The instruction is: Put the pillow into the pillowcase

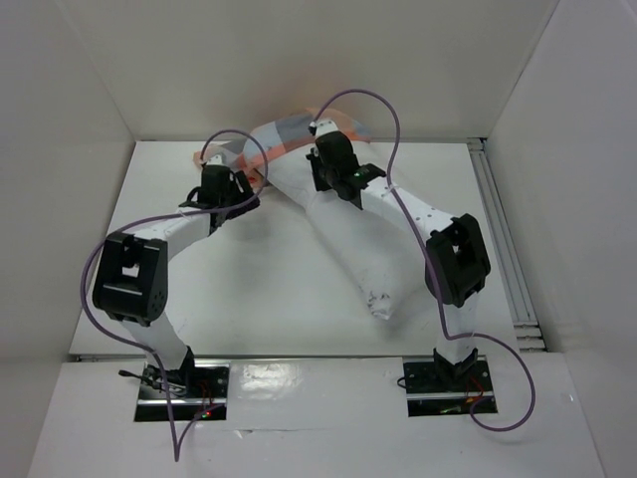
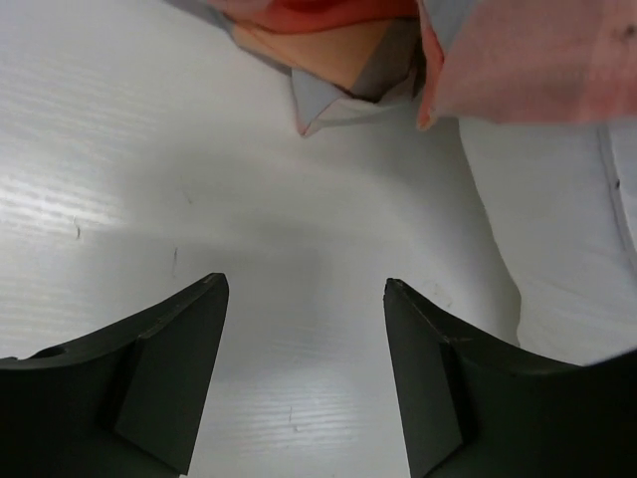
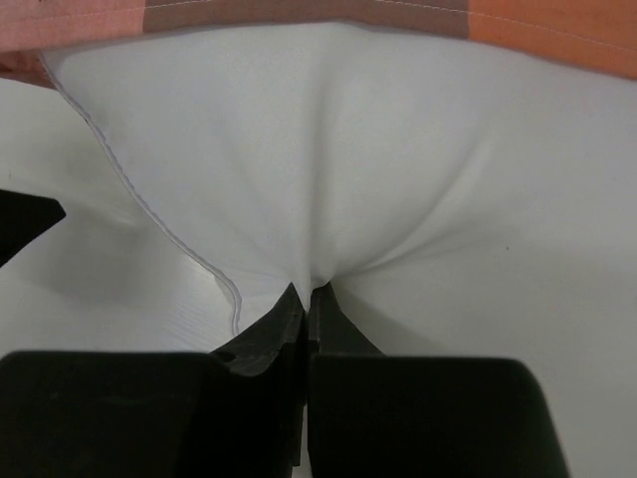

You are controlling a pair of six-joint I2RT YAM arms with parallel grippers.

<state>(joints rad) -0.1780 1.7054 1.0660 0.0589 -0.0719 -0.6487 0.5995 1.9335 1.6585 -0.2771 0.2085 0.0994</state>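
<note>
At the far end of the pillow (image 1: 340, 251), the pillowcase (image 1: 271, 139) lies bunched across it on the desk (image 1: 254, 299). The right jaws are clamped on a fold of the pillow just short of the pillowcase. The left jaws stand open beside the pillow, holding nothing.

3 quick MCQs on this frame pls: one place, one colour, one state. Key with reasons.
1. Where is the pillowcase?
A) under the pillow's near end
B) at the far end of the pillow
C) lying apart from the pillow

2. What colour is the pillow?
A) blue
B) black
C) white

3. How do the jaws of the right gripper stand?
A) shut on pillow fabric
B) wide open
C) shut on the pillowcase

Key:
1 B, the top view shows the checked fabric across the pillow's far end.
2 C, it is plain white in the top and right wrist views.
3 A, the right wrist view shows them pinching a white fold.
</note>
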